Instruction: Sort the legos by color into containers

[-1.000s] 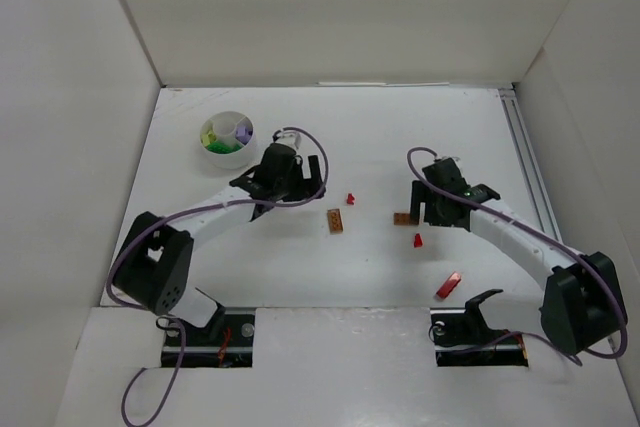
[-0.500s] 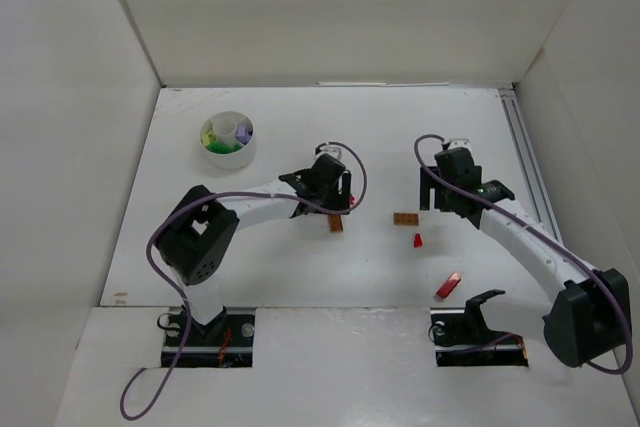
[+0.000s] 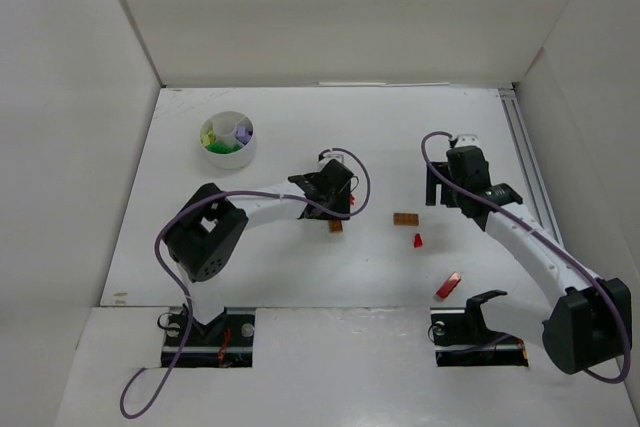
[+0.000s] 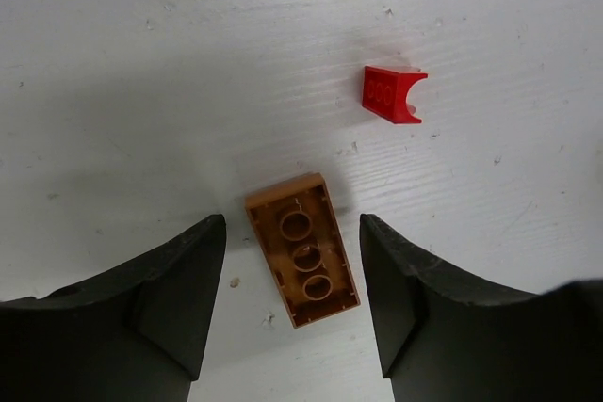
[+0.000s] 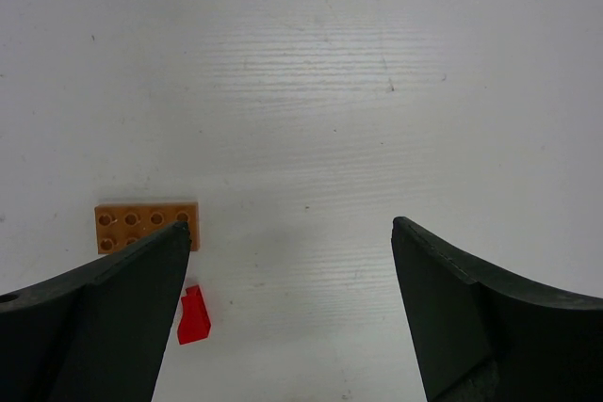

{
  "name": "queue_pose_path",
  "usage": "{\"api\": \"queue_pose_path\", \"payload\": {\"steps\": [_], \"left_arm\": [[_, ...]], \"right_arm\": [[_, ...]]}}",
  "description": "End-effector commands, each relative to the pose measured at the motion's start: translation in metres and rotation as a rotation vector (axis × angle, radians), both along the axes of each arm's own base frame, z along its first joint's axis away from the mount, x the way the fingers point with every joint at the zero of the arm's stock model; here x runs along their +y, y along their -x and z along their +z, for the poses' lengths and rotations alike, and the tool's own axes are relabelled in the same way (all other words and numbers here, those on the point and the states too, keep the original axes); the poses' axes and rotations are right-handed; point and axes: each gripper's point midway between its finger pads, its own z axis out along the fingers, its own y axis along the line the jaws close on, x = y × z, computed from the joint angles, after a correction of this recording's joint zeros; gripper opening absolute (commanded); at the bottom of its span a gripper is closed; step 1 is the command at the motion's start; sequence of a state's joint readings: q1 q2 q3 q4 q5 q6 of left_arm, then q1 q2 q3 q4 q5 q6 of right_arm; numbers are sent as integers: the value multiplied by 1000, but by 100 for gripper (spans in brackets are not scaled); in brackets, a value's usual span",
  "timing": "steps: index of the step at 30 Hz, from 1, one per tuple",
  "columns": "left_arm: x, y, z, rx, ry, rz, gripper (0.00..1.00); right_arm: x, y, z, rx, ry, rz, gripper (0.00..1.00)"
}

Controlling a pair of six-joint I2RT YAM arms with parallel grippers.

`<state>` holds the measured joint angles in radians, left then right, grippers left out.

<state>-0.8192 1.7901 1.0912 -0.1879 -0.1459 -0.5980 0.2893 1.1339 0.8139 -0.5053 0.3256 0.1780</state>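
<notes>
An orange-brown lego [image 4: 303, 249] lies hollow side up on the table, between the fingers of my left gripper [image 4: 292, 225]. The jaws are open, with a gap on each side of it. From above, the gripper [image 3: 337, 199] hides most of that lego [image 3: 335, 226]. A small red lego [image 4: 391, 94] lies just beyond it. My right gripper [image 5: 290, 228] is open and empty over bare table. A second orange-brown lego [image 5: 146, 226] and a red lego [image 5: 193, 315] sit by its left finger. The white divided dish [image 3: 228, 154] holds green, lime-yellow and pale purple legos.
Another red lego [image 3: 448, 285] lies near the right arm's base. The second orange-brown lego [image 3: 405, 218] and a small red lego [image 3: 418, 240] lie between the two arms. White walls enclose the table, and a rail [image 3: 528, 167] runs along its right edge.
My left arm has swung right from beside the dish to over the orange-brown lego, and its jaws have narrowed. My right gripper has pulled back from the other orange-brown lego, still open.
</notes>
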Motion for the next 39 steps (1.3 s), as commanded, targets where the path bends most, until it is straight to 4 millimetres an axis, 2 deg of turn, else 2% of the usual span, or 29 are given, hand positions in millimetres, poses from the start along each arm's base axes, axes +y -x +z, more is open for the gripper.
{"api": "queue_pose_path", "payload": {"steps": [1, 3, 6, 7, 13, 15, 16, 17, 20, 21, 24, 25, 26, 29, 31, 32, 33, 35, 37, 39], "left_arm": [[-4, 8, -4, 55, 5, 21, 55], [-2, 13, -12, 82, -19, 45, 54], [3, 7, -15, 71, -86, 97, 48], [2, 8, -15, 68, -104, 112, 42], [12, 3, -14, 45, -177, 183, 23], [13, -8, 6, -16, -163, 226, 19], [18, -9, 6, -25, -184, 234, 19], [18, -12, 17, -50, -168, 242, 19], [34, -33, 48, -124, -133, 315, 18], [47, -44, 56, -147, -131, 360, 18], [74, -77, 101, -281, -112, 474, 18], [95, -93, 114, -333, -124, 551, 18], [103, -105, 131, -381, -103, 586, 18], [151, -132, 163, -488, -124, 726, 18], [169, -151, 187, -549, -90, 772, 19], [191, -160, 196, -563, -89, 829, 19], [199, -167, 210, -586, -77, 850, 19], [224, -174, 219, -632, -100, 916, 19], [239, -183, 235, -704, -112, 957, 21], [255, -186, 235, -729, -138, 1013, 21]], "right_arm": [[0, -10, 7, -52, -3, 13, 92], [0, -9, 5, -52, -3, 13, 92], [-3, -10, 5, -61, 1, 10, 92], [-3, -9, 8, -69, 5, 16, 92], [-10, -10, 9, -88, 7, 2, 92], [-8, -11, 13, -106, -4, 8, 92], [-8, -9, 9, -97, -1, 8, 92], [-7, -11, 11, -105, -3, 21, 92], [-7, -13, 12, -114, -13, 20, 92], [-7, -13, 12, -113, -6, 27, 92], [-5, -15, 13, -121, -15, 35, 92], [-5, -17, 15, -130, -17, 35, 92], [-5, -17, 15, -130, -17, 35, 92], [-4, -22, 19, -156, -23, 35, 92], [-6, -24, 22, -171, -25, 26, 92], [-5, -27, 21, -174, -26, 26, 92], [-5, -30, 26, -186, -29, 26, 92], [-3, -36, 26, -190, -30, 26, 92], [-2, -42, 32, -198, -32, 25, 92], [-1, -47, 28, -179, -20, 31, 92]]}}
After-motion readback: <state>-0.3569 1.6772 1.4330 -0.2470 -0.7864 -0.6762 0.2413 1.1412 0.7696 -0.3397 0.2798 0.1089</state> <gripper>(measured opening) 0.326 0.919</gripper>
